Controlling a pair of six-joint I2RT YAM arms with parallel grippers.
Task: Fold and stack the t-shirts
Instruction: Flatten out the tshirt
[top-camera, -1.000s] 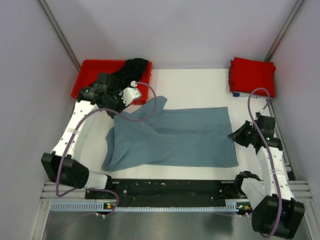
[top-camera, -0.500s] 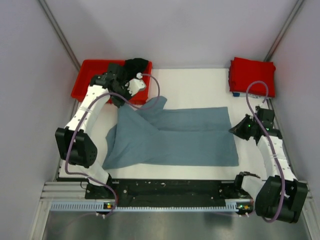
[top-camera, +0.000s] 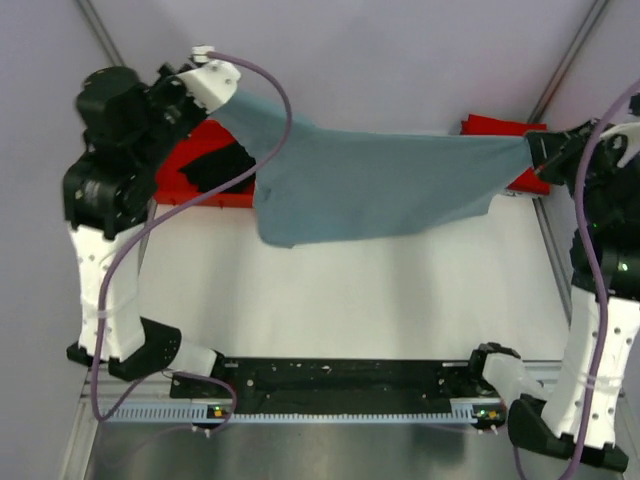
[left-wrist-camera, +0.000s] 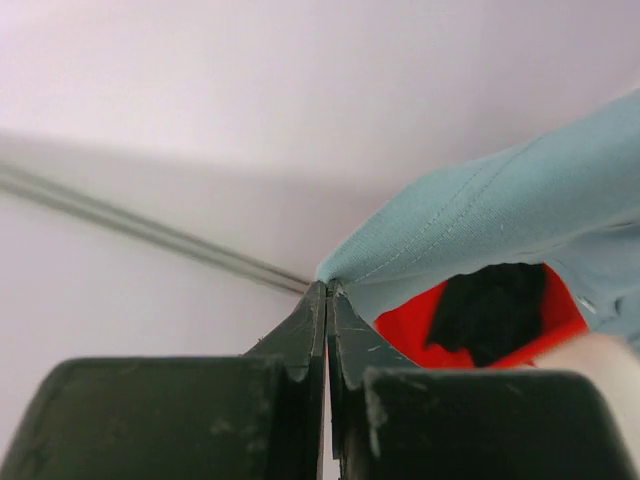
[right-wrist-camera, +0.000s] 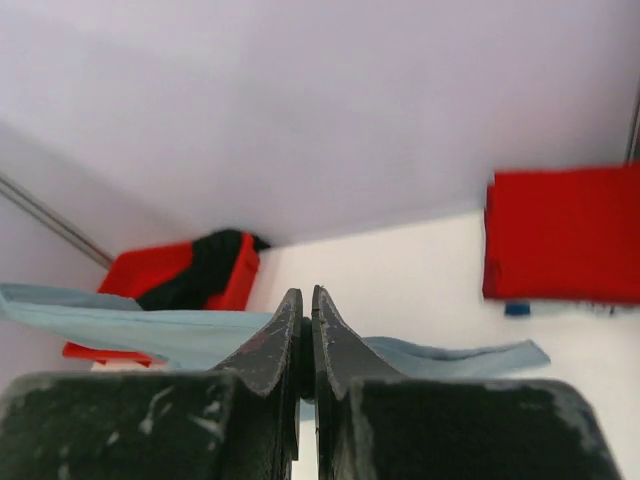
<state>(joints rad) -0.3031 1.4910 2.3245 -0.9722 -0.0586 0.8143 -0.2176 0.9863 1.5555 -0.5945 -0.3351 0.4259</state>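
The grey-blue t-shirt (top-camera: 370, 185) hangs stretched in the air over the back of the table, held at both ends. My left gripper (top-camera: 215, 95) is raised at the back left and shut on one corner of it (left-wrist-camera: 328, 285). My right gripper (top-camera: 535, 150) is raised at the back right and shut on the other end, with the cloth (right-wrist-camera: 130, 325) running behind its fingertips (right-wrist-camera: 305, 292). The black t-shirt (top-camera: 215, 165) lies bunched in the red bin (top-camera: 200, 195). The folded red t-shirt (top-camera: 500, 125) lies at the back right, partly hidden by the hanging cloth.
White table top (top-camera: 350, 290) lies below the hanging shirt. Pale walls with metal corner posts (top-camera: 560, 70) close in the back and sides. A black rail (top-camera: 340, 375) runs along the near edge between the arm bases.
Both arms have risen and swung toward the back, lifting the grey-blue t-shirt off the table and pulling it taut between them. The black and red t-shirts have not moved.
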